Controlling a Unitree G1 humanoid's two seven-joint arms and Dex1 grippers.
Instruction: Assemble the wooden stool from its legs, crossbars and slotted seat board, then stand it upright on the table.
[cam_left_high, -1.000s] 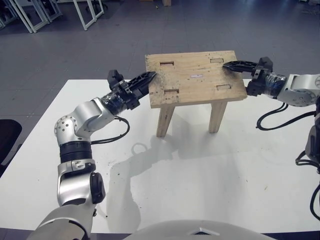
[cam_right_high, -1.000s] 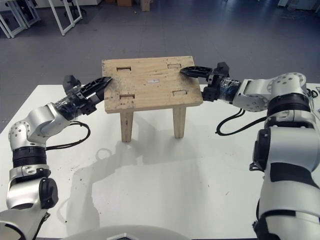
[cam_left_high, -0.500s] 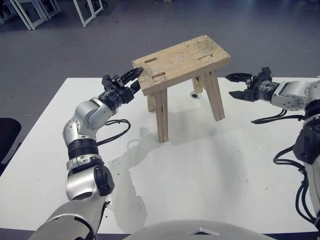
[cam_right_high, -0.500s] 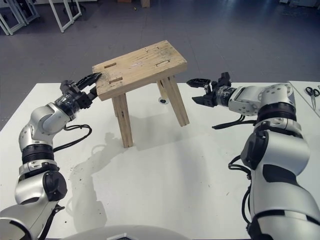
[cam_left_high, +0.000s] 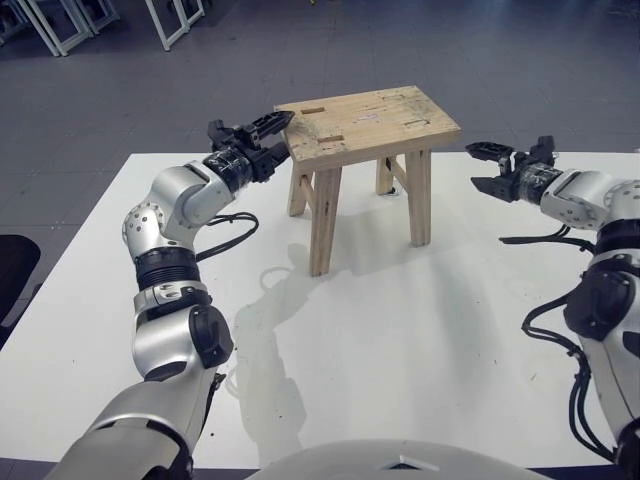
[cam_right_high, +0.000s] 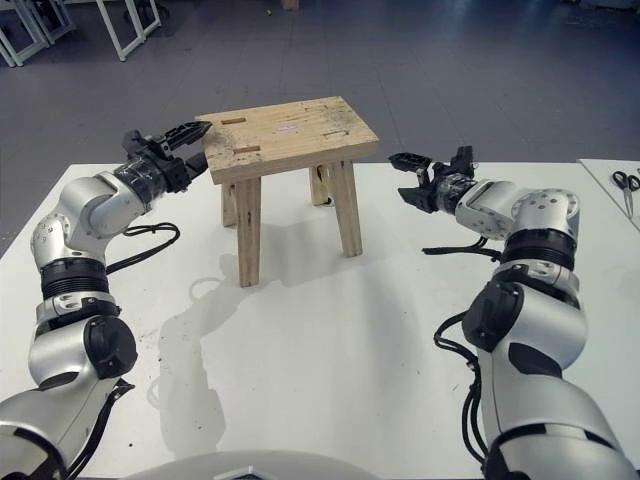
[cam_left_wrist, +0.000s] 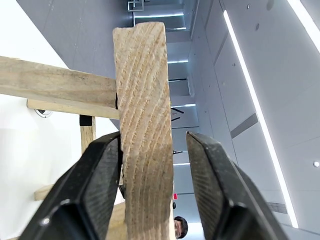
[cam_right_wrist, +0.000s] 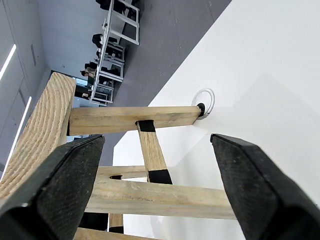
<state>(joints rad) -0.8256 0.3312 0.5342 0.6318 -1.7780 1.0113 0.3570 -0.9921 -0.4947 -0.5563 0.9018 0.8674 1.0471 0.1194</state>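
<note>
Stool (cam_left_high: 365, 112) stands upright on the white surface (cam_left_high: 400, 330), all legs down, slotted seat level on top. Crossbars (cam_right_wrist: 150, 195) sit between the legs under the seat.

Left gripper (cam_left_high: 272, 136) is at the seat's left end, raised off the surface. The fingers (cam_left_wrist: 95, 185) straddle the end grain: one lies against the wood, the other stands off with a gap showing. Open around the seat's edge, not clamped.

Right gripper (cam_left_high: 478, 166) is to the right of the stool, clear of it, at about crossbar height. Jaws are spread wide and hold nothing. It points toward the stool's right side.

A small ring (cam_right_wrist: 204, 102) lies on the surface at the foot of a far leg (cam_right_wrist: 132, 120); what it is, cannot tell.
</note>
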